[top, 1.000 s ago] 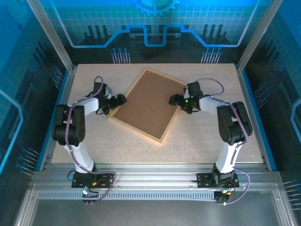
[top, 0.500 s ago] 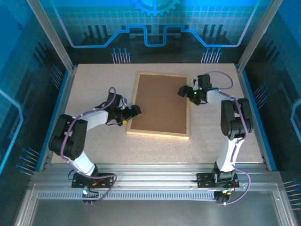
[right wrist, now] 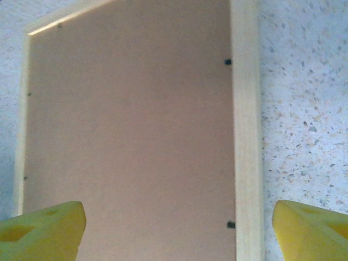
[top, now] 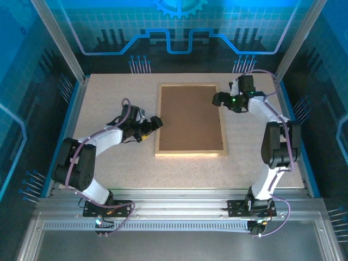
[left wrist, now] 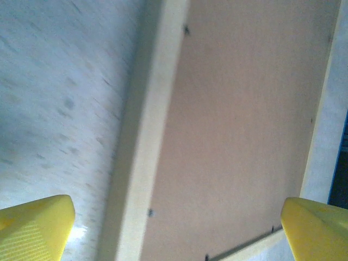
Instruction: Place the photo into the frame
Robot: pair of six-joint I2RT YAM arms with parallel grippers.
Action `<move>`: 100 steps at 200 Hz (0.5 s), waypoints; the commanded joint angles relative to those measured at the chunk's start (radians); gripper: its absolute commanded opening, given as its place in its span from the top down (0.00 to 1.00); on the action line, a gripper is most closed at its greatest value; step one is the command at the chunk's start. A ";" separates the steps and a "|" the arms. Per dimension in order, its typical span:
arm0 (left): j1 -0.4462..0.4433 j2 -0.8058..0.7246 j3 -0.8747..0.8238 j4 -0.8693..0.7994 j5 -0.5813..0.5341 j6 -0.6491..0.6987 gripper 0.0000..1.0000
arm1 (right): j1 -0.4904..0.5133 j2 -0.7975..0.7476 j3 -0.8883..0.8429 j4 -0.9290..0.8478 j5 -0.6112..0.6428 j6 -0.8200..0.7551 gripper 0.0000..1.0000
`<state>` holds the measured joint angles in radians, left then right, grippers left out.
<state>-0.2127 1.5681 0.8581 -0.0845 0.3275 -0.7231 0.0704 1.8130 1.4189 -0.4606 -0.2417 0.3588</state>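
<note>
Frame (left wrist: 144,136) below the left gripper (top: 156,122): jaws spread wide and empty, yellow fingertips (left wrist: 35,225) in the lower corners of the wrist view, pale wooden rail running up between them, nearer the left-hand one. Same at the right gripper (top: 217,99): jaws wide apart, gripping nothing, right rail of the frame standing just inside the right-hand fingertip (right wrist: 310,225). Contact with the wood not clear for either.

From above, frame flat at the centre of the table (top: 109,92), back side up, brown backing board (top: 190,117) filling it, long sides running up and down the picture. Left gripper at the left rail, a little below mid-height; right gripper beside the upper right corner. Left arm stretched low from the lower left, slanting up and rightwards; right arm reaching up the right side, wrist bent leftwards toward the frame.
</note>
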 commanded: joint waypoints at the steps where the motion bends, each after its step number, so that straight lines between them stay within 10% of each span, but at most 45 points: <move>1: 0.090 -0.033 0.030 -0.043 -0.044 0.031 0.01 | 0.103 -0.057 0.061 -0.187 0.055 -0.113 0.11; 100: 0.176 -0.065 -0.103 0.080 0.034 -0.018 0.01 | 0.604 0.101 0.151 -0.401 0.108 -0.657 0.15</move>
<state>-0.0429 1.5227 0.7982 -0.0349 0.3176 -0.7208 0.6014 1.8713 1.5555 -0.8101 -0.1509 -0.0933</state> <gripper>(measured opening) 0.990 0.846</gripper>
